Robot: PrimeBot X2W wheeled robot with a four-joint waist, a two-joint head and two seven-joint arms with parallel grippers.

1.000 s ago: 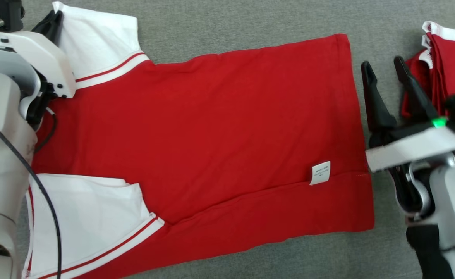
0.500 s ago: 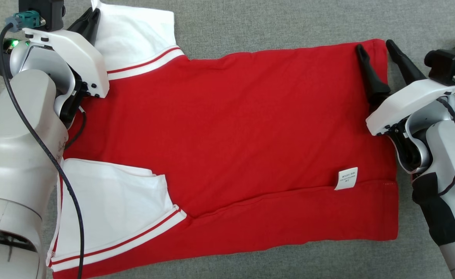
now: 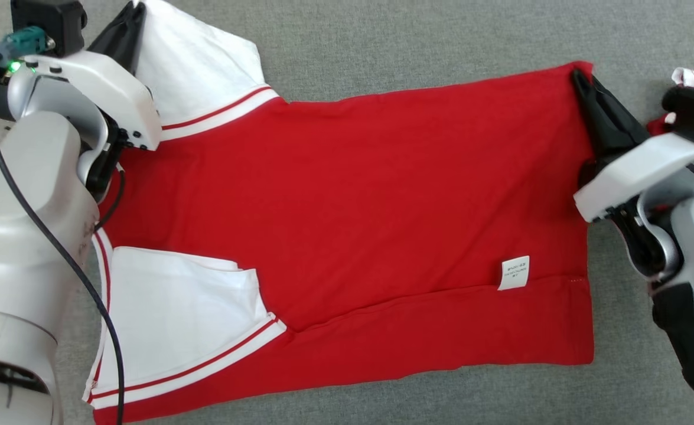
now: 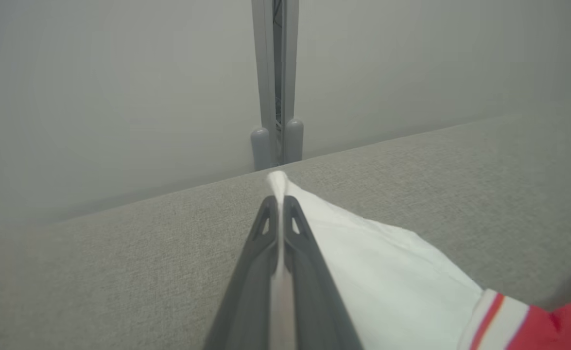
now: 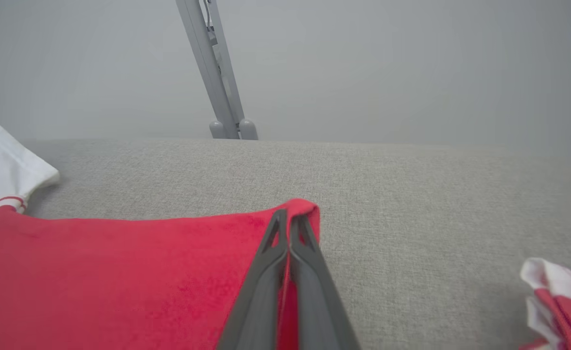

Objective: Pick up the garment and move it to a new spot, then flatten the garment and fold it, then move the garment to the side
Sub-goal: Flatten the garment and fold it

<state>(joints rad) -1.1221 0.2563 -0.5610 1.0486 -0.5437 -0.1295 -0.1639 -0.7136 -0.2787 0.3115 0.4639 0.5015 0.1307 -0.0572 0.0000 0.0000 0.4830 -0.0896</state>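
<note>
The garment (image 3: 352, 195) is a red shirt with white sleeves, spread flat across the grey table with its near long edge folded over and a white label (image 3: 513, 273) showing. My left gripper (image 3: 131, 15) is shut on the tip of the far white sleeve (image 4: 363, 253) at the far left. The left gripper (image 4: 279, 204) pinches white cloth between its fingers. My right gripper (image 3: 580, 79) is shut on the far right hem corner of the garment (image 5: 144, 272). Red cloth sits pinched in the right gripper (image 5: 290, 218).
A second pile of red and white clothes (image 3: 686, 77) lies at the far right edge, also seen as the pile (image 5: 562, 301) in the right wrist view. A grey stand (image 5: 217, 82) rises beyond the table's far edge. Bare grey table cloth (image 3: 411, 41) lies beyond the shirt.
The right gripper moved onto the shirt's far right hem corner and closed on it. The left gripper stayed shut on the white sleeve. The camera shifted between frames.
</note>
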